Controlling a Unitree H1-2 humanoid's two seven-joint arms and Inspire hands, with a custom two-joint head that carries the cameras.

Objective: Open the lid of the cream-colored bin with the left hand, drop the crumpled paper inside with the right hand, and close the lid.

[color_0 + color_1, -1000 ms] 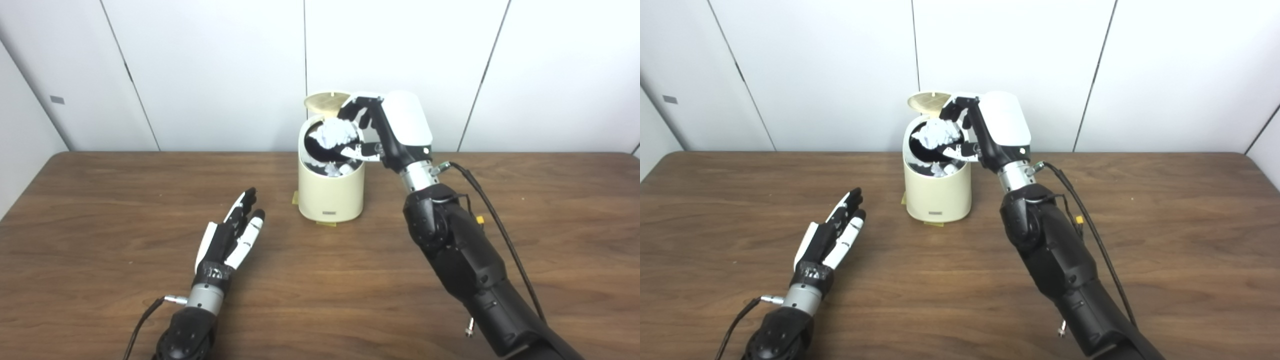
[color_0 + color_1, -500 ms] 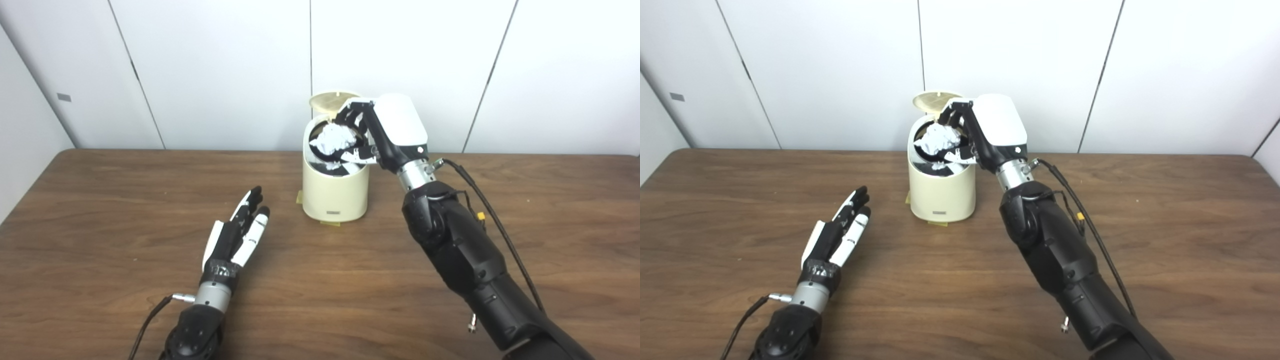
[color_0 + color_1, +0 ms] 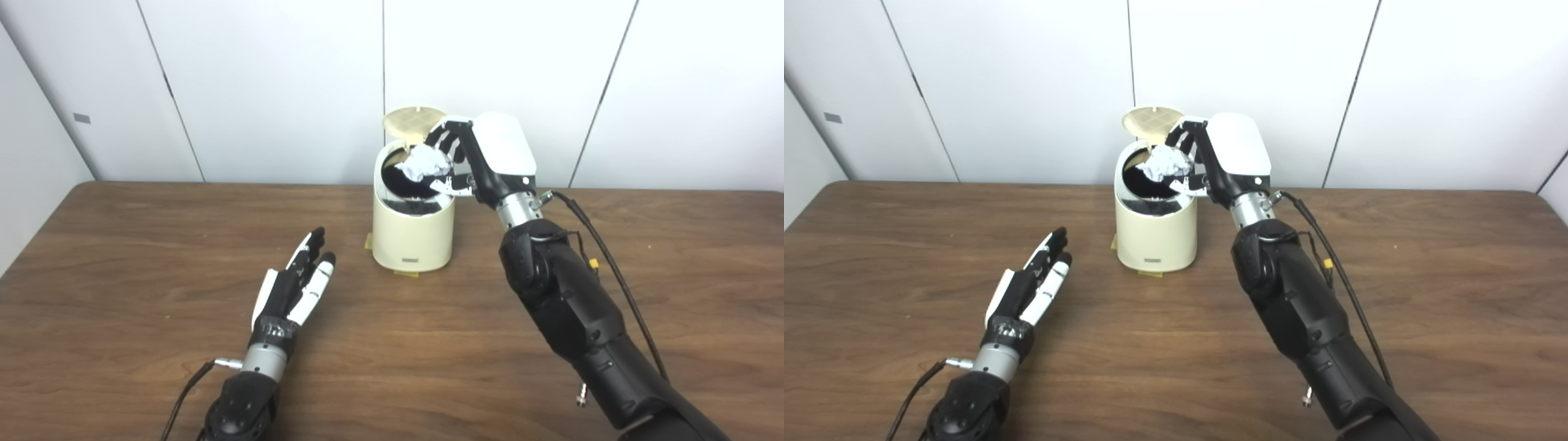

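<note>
Right robot hand (image 3: 474,160): closed round the paper (image 3: 424,163), over the bin (image 3: 414,229) mouth.
Left robot hand (image 3: 296,289): empty, fingers spread, above the counter (image 3: 122,257).
Lid (image 3: 414,119): upright.
Advice: centre above the opening, clear of the lid, then release.

A dark brown wood-grain desk (image 3: 122,245) fills the lower part of the scene and runs back to a wall (image 3: 275,73) of plain white panels. Thin dark vertical seams (image 3: 384,61) divide the panels. A small grey plate (image 3: 81,118) sits on the left panel. The lighting is even and soft across the whole scene.
</note>
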